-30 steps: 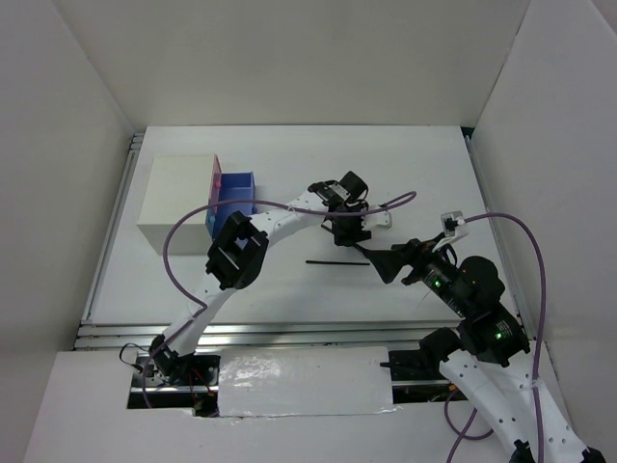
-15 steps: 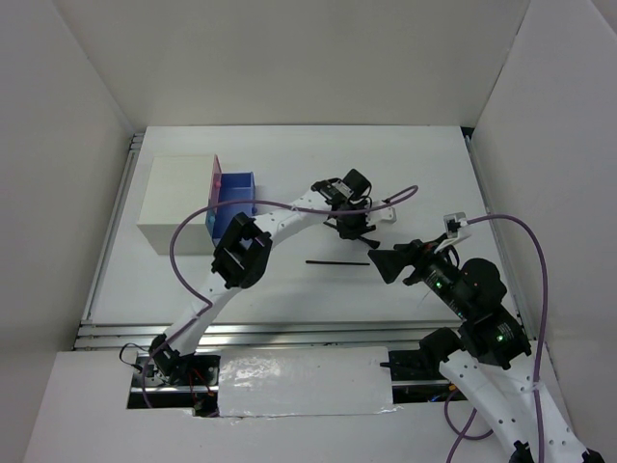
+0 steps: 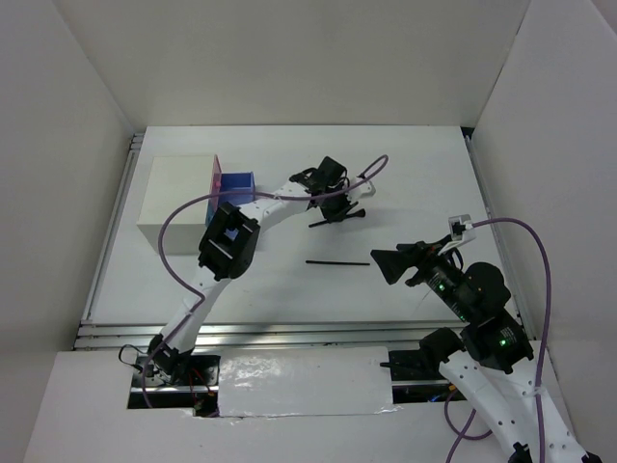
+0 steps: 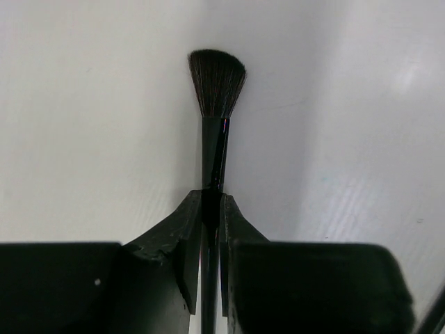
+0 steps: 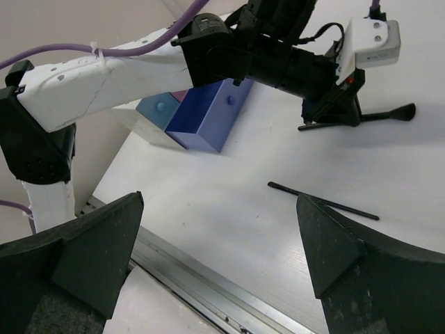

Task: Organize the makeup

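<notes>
We log the left gripper (image 4: 211, 202), clamped on the brush (image 4: 215, 90), now nearer the blue drawer (image 3: 234, 191). The right gripper (image 5: 219, 236) is spread wide, and the pencil (image 3: 337, 261) awaits sorting.

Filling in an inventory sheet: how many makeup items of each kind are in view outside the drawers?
Brush: 1, clamped in the left gripper
Pencil: 1, lying on the table
Compacts: 0 in view
Total: 2
</notes>
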`<action>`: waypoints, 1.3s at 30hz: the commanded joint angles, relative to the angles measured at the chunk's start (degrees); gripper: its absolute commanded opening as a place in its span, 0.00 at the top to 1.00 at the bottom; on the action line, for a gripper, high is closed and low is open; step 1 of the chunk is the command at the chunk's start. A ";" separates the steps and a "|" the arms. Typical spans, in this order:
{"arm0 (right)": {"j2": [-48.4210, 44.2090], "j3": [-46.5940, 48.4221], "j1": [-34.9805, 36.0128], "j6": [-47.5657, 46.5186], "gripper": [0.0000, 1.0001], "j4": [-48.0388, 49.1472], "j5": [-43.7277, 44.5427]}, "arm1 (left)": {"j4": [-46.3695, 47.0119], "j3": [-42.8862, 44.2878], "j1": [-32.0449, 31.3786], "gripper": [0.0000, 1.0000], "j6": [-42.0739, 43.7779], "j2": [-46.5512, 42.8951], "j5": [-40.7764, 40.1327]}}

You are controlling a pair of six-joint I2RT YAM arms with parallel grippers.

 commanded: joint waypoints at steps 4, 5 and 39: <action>-0.30 1.83 0.23 -0.69 0.01 0.46 0.31 | 9.07 -6.68 4.37 1.00 -13.25 -9.35 -7.06; -0.30 1.83 0.23 -0.69 0.01 0.54 0.13 | 11.33 -8.51 5.94 1.00 -16.92 -10.67 -8.80; 6.82 1.04 0.23 3.62 0.03 5.38 -7.69 | 11.89 -43.34 22.39 0.87 -47.72 -41.98 -36.33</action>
